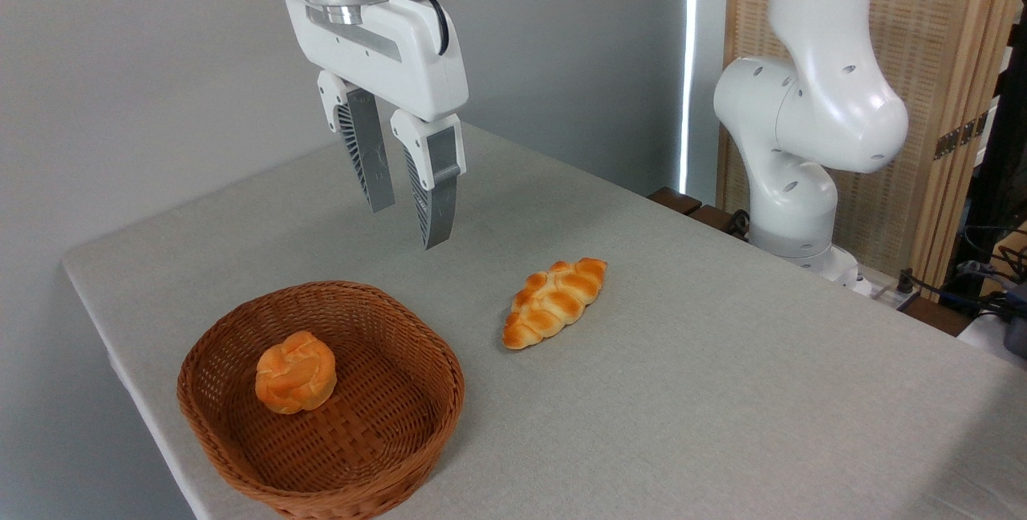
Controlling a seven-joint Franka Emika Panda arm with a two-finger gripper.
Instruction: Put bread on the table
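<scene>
Gripper [411,227]: hanging above the table [722,392], jaws standing wide apart, gripping nothing.
Bread [295,371]: sitting in the wicker basket [417,432], seemingly left of centre.
Braided loaf [555,302]: lying on the cloth, right of the basket.

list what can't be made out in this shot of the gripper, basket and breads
Camera view only:
- Wicker basket: its near outer side is cut off by the bottom edge.
- Round bun: underside hidden by its own body.
- Gripper: its wrist is cut off by the top edge.
- Braided loaf: far side faces away.
</scene>
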